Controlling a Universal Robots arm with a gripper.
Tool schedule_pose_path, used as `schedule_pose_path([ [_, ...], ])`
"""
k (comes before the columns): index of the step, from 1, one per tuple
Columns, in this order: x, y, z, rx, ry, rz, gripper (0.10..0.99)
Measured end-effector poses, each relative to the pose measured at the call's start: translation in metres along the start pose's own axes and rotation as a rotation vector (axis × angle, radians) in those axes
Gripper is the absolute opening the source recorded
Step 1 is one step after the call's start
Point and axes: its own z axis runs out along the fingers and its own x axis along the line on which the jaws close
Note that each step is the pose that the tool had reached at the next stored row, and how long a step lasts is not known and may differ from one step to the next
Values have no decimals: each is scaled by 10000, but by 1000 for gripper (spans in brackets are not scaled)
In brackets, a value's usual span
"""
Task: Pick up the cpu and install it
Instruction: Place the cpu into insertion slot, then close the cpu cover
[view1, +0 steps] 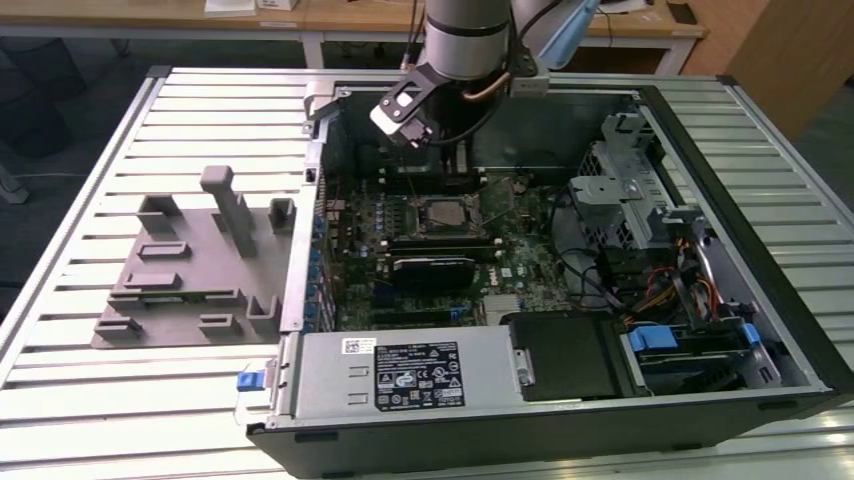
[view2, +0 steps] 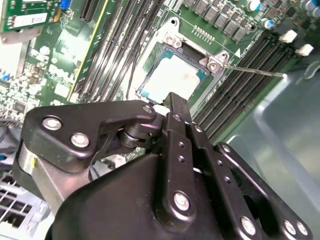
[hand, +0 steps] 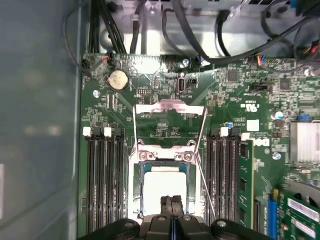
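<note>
The cpu (hand: 162, 187) lies flat in its socket on the green motherboard (hand: 165, 80), silver-white top up, inside the open computer case (view1: 747, 240). The socket's metal load plate (hand: 170, 107) is swung open beyond it. My gripper (hand: 172, 201) hangs just above the cpu's near edge with its black fingers pressed together and nothing between them. The second wrist view shows the same: the gripper (view2: 172, 97) sits over the edge of the cpu (view2: 175, 77). In the exterior view the gripper (view1: 414, 135) is over the far edge of the cpu (view1: 441, 212).
Memory slots (hand: 102, 180) flank the socket on both sides, and the thin retention lever (view2: 255, 71) sticks out beside it. A grey plate with holder blocks (view1: 187, 270) lies at the exterior view's left. The power supply box (view1: 400, 375) and drive cage (view1: 627, 200) crowd the case.
</note>
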Motion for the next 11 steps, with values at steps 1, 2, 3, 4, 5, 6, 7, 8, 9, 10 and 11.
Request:
schedule_pose_path([
  [1,0,0,-22,-7,1,1,106],
  [2,-1,1,-41,-13,0,1,106],
  [3,-1,1,-56,-17,0,0,106],
  [4,-1,1,-61,-19,1,0,106],
  [5,-1,1,-60,-20,1,0,106],
  [6,-1,1,-60,-20,1,1,106],
  [7,-1,1,-61,-20,1,0,106],
  [8,-1,1,-61,-20,1,1,106],
  [9,-1,1,-61,-20,1,1,106],
  [10,-1,1,-61,-20,1,0,106],
  [11,-1,1,-61,-20,0,1,106],
])
